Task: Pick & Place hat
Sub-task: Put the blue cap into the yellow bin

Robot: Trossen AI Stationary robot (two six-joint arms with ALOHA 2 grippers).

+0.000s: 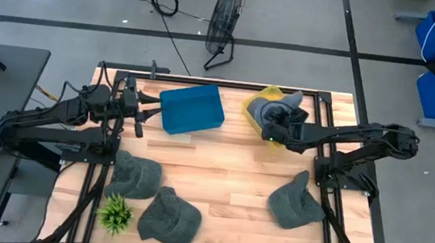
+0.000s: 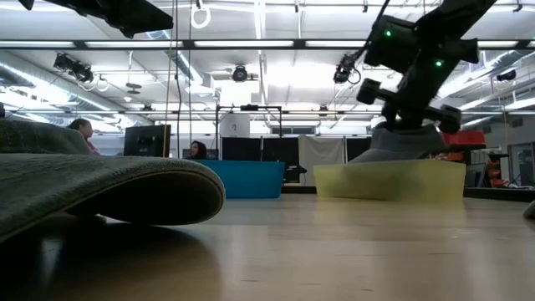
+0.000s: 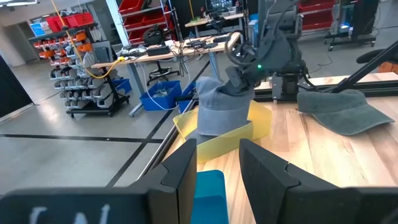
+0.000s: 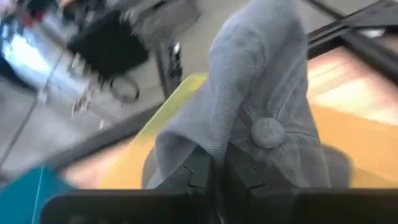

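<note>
A grey cap hangs over the yellow bin at the table's far right, with its lower part inside the bin. My right gripper is shut on it; this also shows in the left wrist view. Three more grey caps lie flat on the table: two at the near left and one at the near right. My left gripper is open and empty, held beside the blue bin at the far left. My right gripper pinches a fold of the cap's crown between its two fingers, close to the top button. The fingers come from the table's right side, slanting down. The cap hangs below them, its lower part down behind the yellow bin's wall.
A small green plant stands at the near left corner. A cap's brim fills the low view's near left. A metal frame edges the table. Bare wood lies in the middle.
</note>
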